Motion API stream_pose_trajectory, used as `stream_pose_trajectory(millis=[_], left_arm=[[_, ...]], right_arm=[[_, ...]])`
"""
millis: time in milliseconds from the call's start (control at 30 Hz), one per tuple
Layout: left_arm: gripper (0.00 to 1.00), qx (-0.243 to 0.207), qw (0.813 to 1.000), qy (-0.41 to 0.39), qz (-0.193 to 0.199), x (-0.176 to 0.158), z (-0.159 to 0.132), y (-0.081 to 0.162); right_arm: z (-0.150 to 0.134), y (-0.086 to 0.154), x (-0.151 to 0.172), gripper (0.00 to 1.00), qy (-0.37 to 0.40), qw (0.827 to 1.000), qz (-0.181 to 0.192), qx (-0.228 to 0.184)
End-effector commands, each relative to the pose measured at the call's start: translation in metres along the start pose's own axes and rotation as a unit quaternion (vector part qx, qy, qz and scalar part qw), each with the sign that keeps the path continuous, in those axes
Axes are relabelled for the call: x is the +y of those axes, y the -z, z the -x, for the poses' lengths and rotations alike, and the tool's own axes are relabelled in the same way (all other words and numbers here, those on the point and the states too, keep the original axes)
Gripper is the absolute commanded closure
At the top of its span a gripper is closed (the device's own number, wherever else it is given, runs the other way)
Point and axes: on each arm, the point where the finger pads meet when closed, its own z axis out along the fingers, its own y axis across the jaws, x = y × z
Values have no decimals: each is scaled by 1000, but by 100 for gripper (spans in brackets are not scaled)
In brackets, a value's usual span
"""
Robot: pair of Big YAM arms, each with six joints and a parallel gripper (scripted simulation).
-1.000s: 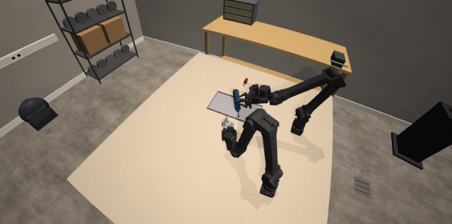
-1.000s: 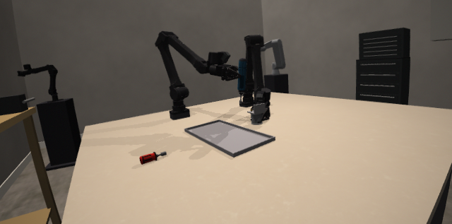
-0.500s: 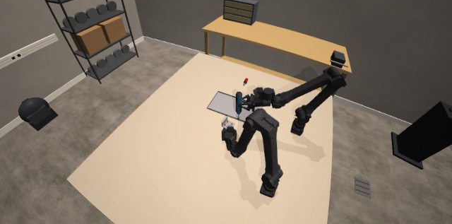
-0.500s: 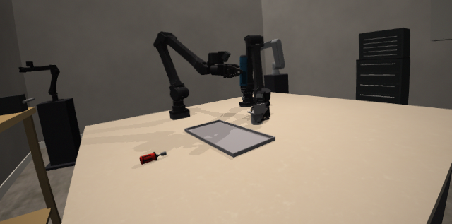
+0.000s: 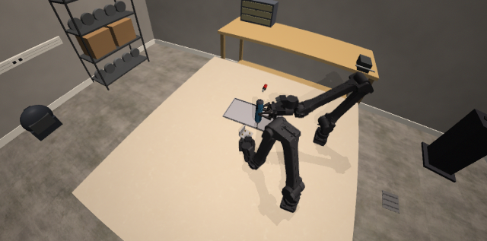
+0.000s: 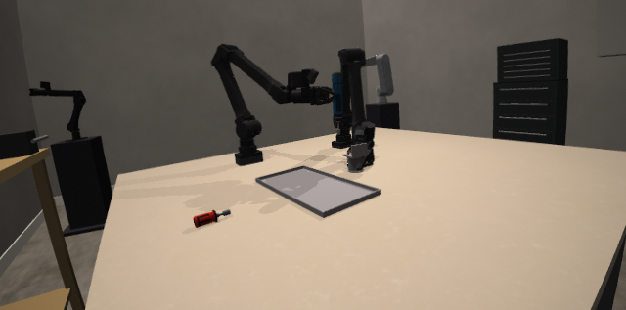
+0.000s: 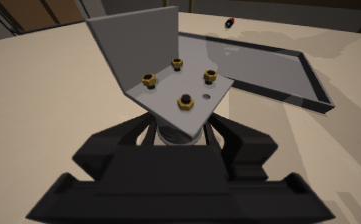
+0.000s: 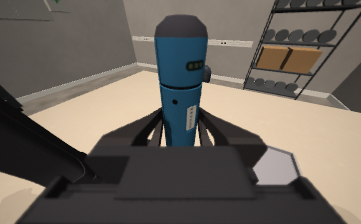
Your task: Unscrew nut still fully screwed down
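Observation:
The joint module stands upright, with the L-shaped grey bracket on top. Three brass nuts sit raised on their studs. The nut nearest the left wrist camera lies flush on the bracket, its dark stud tip showing above. My left gripper is shut around the module's round body, below the bracket. My right gripper is shut on the electric nut driver, held about upright in the air, clear of the nuts. Its tip is hidden in the right wrist view.
A shallow grey tray lies beside the module. A small red-handled driver lies on the table past the tray. The left arm's raised links stand close to the right gripper.

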Motion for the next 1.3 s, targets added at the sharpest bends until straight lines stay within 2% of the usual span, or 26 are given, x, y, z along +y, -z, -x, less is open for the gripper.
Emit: stream_pose_trajectory(millis=[0,1267], left_arm=[[41,-18,1000,-13,-3,-4,15,-2],[41,-18,1000,-13,-3,-4,15,-2]], right_arm=[[56,-14,-6,58,6,998,-5,-66],[74,-12,-6,58,1,996,-5,-86]])
